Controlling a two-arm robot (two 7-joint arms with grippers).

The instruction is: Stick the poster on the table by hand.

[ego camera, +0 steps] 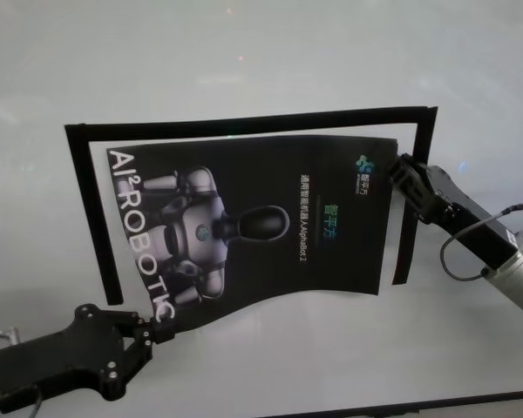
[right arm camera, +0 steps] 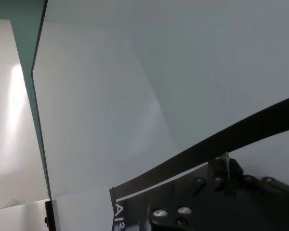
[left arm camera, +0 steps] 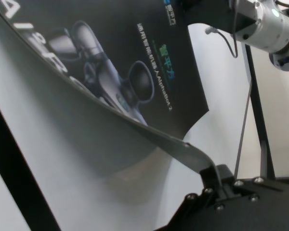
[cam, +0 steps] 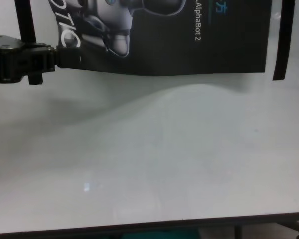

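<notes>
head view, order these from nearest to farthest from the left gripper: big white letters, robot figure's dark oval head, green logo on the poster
1. Big white letters, along the poster's left side, right by the left gripper.
2. Robot figure's dark oval head, mid-poster.
3. Green logo, at the far right corner, beside the right gripper.

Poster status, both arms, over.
Left gripper shut on poster near corner. Right gripper shut on far right edge. Poster sagging, lifted off table, inside tape frame. Nothing in the way.
</notes>
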